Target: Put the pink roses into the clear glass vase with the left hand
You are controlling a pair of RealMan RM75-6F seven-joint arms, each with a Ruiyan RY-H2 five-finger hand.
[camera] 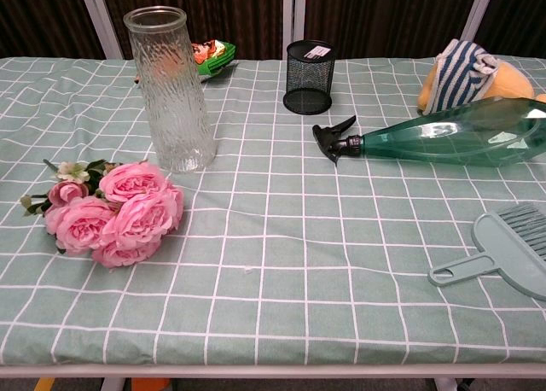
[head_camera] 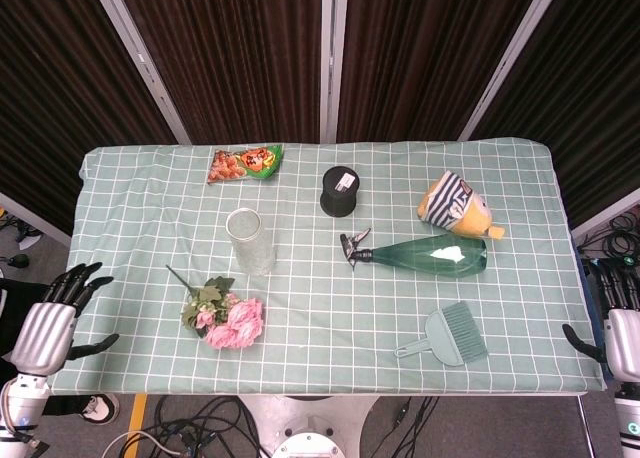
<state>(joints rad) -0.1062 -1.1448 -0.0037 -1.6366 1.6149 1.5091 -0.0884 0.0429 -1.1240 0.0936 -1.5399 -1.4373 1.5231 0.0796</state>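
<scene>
A bunch of pink roses [head_camera: 229, 318] [camera: 115, 213] with green leaves lies flat on the checked cloth, front left. Just behind it a clear ribbed glass vase [head_camera: 249, 240] [camera: 168, 89] stands upright and empty. My left hand [head_camera: 52, 321] hangs off the table's left edge, fingers spread, holding nothing, well left of the roses. My right hand [head_camera: 618, 337] shows at the right edge of the head view, beside the table; its fingers are partly cut off. Neither hand appears in the chest view.
A green spray bottle [head_camera: 428, 255] lies on its side right of centre. A teal dustpan with brush [head_camera: 450, 336] sits front right. A black mesh cup [head_camera: 340, 191], a snack packet [head_camera: 244, 163] and a striped plush toy [head_camera: 456, 204] stand at the back.
</scene>
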